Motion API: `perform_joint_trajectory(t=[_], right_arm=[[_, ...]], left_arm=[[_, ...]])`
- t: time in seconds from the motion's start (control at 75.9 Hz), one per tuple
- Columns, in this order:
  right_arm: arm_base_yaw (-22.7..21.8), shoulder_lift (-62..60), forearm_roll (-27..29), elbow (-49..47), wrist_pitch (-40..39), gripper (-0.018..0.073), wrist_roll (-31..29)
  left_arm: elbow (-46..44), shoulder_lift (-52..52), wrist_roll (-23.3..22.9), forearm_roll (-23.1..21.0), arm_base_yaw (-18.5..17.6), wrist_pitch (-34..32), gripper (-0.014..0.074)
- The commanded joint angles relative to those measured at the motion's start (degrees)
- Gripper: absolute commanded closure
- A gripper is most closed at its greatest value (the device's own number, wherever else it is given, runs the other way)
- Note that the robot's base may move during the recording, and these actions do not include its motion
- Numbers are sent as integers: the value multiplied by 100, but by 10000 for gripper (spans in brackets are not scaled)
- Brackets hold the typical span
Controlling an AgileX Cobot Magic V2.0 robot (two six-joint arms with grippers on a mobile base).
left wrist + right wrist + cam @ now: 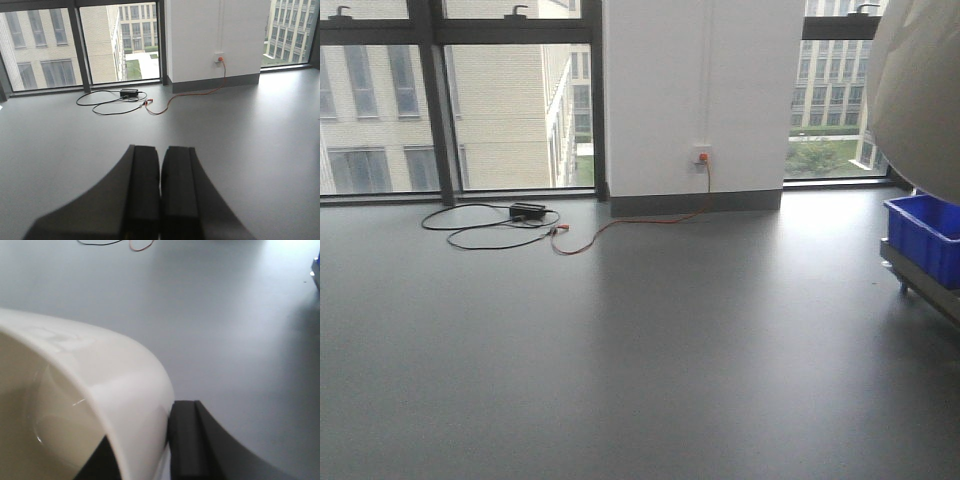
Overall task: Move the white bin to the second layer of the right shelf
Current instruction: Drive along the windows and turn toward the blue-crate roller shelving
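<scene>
The white bin point(100, 390) is held up above the grey floor point(620, 350). The right gripper point(145, 450) is pinching the bin's wall at the rim, one finger inside and one outside, so I judge that the pick-up is done and that carrying it to the shelf and setting it down are left. The left gripper point(160, 175) has its fingers pressed together on nothing; only a part of the bin shows in the front and right wrist views, a blue crate point(925, 235) below the bin is cut off at the picture edge, and the shelf is not visible anywhere.

Left gripper point(160, 149) — matte black, wedge-shaped
</scene>
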Motion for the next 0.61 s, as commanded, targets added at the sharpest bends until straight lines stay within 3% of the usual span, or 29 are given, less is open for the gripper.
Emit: perform_joint_trajectory(t=[0.0, 0.593], right_arm=[[-27, -4, 18, -181, -544, 503, 1], [-27, -4, 18, -181, -544, 503, 1]], left_arm=[[211, -81, -18, 0, -26, -500, 512], [211, -81, -18, 0, -26, -500, 512]])
